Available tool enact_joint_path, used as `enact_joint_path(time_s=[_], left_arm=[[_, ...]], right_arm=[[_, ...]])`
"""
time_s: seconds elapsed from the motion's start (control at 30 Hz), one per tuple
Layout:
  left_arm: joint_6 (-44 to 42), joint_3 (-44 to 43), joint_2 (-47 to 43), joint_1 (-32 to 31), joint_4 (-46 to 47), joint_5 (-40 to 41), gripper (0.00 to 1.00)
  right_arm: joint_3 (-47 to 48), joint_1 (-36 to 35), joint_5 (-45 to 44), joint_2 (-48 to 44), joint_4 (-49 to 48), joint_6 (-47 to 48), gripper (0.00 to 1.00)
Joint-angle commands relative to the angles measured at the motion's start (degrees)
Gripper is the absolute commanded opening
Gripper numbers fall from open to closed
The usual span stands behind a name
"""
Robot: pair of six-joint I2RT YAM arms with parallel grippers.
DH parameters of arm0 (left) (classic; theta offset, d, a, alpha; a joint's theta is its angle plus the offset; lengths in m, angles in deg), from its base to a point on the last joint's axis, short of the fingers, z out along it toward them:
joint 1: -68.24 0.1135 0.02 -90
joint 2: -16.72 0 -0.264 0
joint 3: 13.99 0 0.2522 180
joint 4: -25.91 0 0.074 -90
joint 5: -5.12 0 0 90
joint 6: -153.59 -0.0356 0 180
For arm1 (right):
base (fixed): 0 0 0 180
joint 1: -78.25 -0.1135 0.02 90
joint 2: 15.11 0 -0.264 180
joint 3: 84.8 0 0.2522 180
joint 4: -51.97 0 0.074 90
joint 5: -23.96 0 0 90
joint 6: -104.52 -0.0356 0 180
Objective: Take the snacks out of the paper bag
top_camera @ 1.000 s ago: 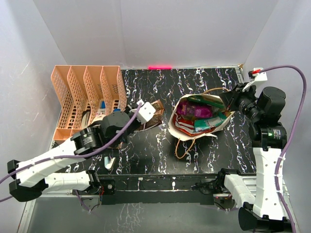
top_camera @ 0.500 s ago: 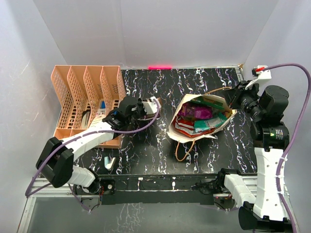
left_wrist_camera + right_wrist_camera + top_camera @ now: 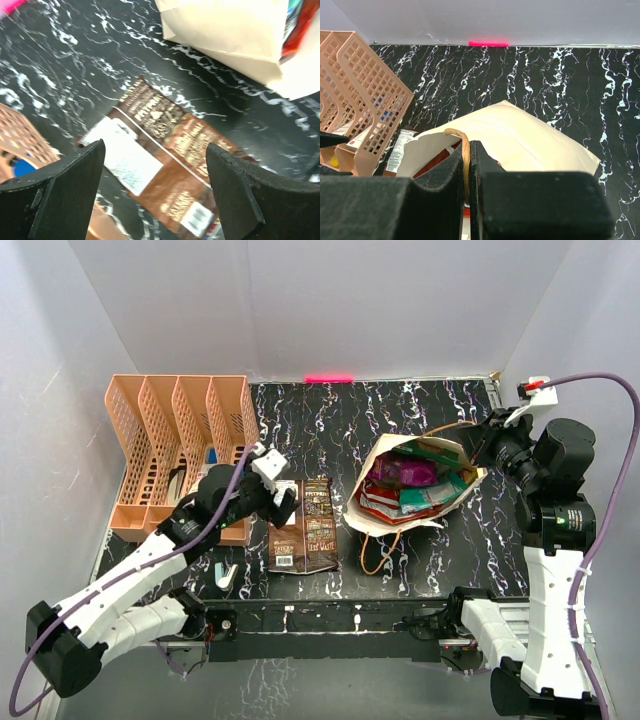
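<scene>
While the L gripper (image 3: 282,508) hangs low w/ jaws spread wide and nothing between them, a brown packet (image 3: 303,525) lies flat on the table (image 3: 420,405) right under it. It is outside the bag (image 3: 455,495) and just beside the bag's left side. In the L wrist view the packet (image 3: 160,165) fills the gap between the two black fingers (image 3: 65,195), w/ a white label patch facing up. The bag's cream wall (image 3: 225,30) sits top right, apart from the packet. The R gripper (image 3: 487,448) is at the bag's right rim, clamped on a cord handle (image 3: 464,137). The R wrist view shows the cord pinched between closed fingers (image 3: 535,200), w/ the bag (image 3: 530,142) spreading out below. The bag's mouth gapes toward the top cam. Inside sit a purple packet (image 3: 400,470), a red packet (image 3: 383,502), a green packet (image 3: 430,495) and a dark green packet (image 3: 432,448) at the back edge. The other cord loop (image 3: 378,555) lies on the table in front of the bag. The rack (image 3: 180,445) stands at the table's left side, close to the L arm's wrist. A small white piece (image 3: 226,575) lies near the front edge; can't tell what it is.
</scene>
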Motion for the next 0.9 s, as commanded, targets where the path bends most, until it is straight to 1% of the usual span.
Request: enact_joint_path(time_s=[0.0, 0.03, 0.1, 0.13, 0.2, 0.27, 0.33, 0.4, 0.43, 0.5, 0.53, 0.63, 0.73, 0.87], left_arm=[[22.76, -1.04, 1.14, -0.18, -7.73, -3.61, 0.82], [25.06, -1.60, 3.05, -0.18, -8.25, -3.90, 0.83], [25.06, -3.34, 7.56, -0.18, -7.94, -5.56, 0.83], [25.06, -4.42, 10.02, -0.18, -8.02, -4.64, 0.83], [25.06, -7.43, 15.51, -0.15, -9.22, -0.21, 0.83], [25.06, -9.99, 20.87, -0.17, -9.46, 2.38, 0.83], [25.06, -10.97, 25.52, -0.18, -8.17, 5.26, 0.83], [26.15, -12.00, 29.82, -0.30, -8.03, 9.86, 0.83], [37.73, -12.29, 31.23, -0.50, -7.24, 11.30, 0.81], [39.95, -12.55, 33.94, -1.36, -5.87, 16.42, 0.80], [40.45, -12.78, 35.58, -1.48, -5.21, 19.19, 0.81], [41.49, -15.82, 41.18, -1.54, -5.45, 23.65, 0.80], [41.03, -18.39, 46.87, -1.59, -2.28, 27.74, 0.80], [40.19, -25.04, 54.57, -0.81, -1.33, 29.27, 0.80]], right_arm=[[0.03, -0.17, 0.88, -1.67, -3.97, -0.10, 0.08], [-0.14, -0.17, 1.11, -1.59, -3.95, -0.28, 0.08], [-0.47, -0.15, 1.53, -1.49, -3.85, -0.38, 0.08], [-0.74, -0.21, 1.72, -1.50, -3.89, -0.51, 0.08], [-1.05, -0.15, 1.82, -1.60, -3.91, -0.66, 0.08], [-1.07, -0.15, 1.70, -1.65, -3.75, -0.78, 0.08], [-0.84, -0.18, 1.59, -1.60, -3.48, -0.65, 0.08], [-0.54, -0.15, 1.42, -1.65, -3.32, -0.70, 0.08], [-0.42, -0.15, 1.41, -1.73, -3.30, -0.70, 0.08], [-0.44, -0.15, 1.37, -1.97, -3.32, -0.70, 0.08], [-0.60, -0.15, 1.20, -2.08, -3.34, -0.70, 0.08], [-1.12, -0.17, 0.83, -2.30, -3.49, -0.70, 0.08], [-1.52, -0.18, 0.67, -2.48, -3.49, -0.52, 0.08], [-1.77, -0.15, 0.16, -2.57, -3.05, 0.12, 0.08]])
